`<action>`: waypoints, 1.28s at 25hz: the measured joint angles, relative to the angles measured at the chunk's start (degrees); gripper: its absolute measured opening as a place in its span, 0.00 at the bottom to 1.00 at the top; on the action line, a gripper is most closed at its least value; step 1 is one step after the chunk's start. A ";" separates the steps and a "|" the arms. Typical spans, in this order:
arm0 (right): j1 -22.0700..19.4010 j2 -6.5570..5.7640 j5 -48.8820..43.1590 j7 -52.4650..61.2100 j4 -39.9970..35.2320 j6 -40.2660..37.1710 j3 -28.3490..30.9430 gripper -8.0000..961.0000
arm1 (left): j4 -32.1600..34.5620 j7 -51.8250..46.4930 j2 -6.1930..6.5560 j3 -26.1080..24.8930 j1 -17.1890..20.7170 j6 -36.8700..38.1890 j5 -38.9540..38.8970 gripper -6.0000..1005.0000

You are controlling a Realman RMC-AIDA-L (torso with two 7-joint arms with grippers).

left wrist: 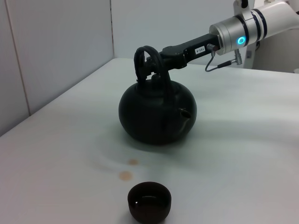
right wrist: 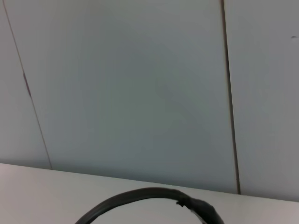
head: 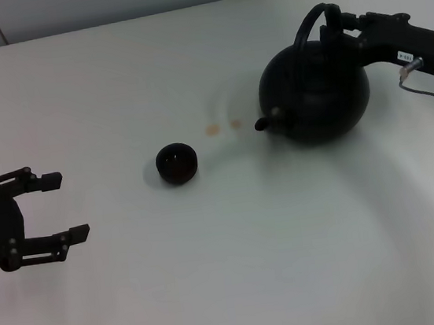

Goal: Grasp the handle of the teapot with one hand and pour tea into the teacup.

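The black teapot [head: 316, 95] stands upright on the white table at the right, its short spout pointing left toward the teacup [head: 177, 163], a tiny black bowl near the middle. My right gripper [head: 336, 22] reaches in from the right and is opening around the arched black handle [head: 307, 24] at the teapot's top. The left wrist view shows the teapot [left wrist: 154, 114], the handle [left wrist: 139, 60], the right gripper [left wrist: 154, 65] and the teacup [left wrist: 149, 200]. The right wrist view shows only an arc of the handle [right wrist: 140, 197]. My left gripper [head: 60, 205] is open and empty at the far left.
Two small brownish stains [head: 213, 130] lie on the table between teacup and spout; they also show in the left wrist view [left wrist: 125, 175]. A grey panelled wall [head: 103, 6] runs behind the table's far edge.
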 joint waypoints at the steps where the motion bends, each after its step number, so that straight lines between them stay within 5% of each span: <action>1: -0.01 0.00 0.00 0.00 -0.13 -0.01 -0.03 0.40 | 0.00 -0.12 -0.01 0.00 0.00 0.00 0.00 0.86; 13: -3.46 0.54 0.40 -0.31 -2.72 -3.84 0.63 0.63 | 0.09 -0.28 0.06 -0.05 0.00 0.00 0.00 0.86; 22: -8.03 0.68 0.65 -0.32 -2.77 -24.68 8.31 0.67 | 0.09 -0.28 -0.05 -1.06 -0.26 0.04 -0.53 0.86; 32: -4.78 0.33 -0.06 -0.57 -2.86 -35.96 2.77 0.67 | -0.70 0.15 -3.59 -6.79 -2.46 5.33 -1.94 0.86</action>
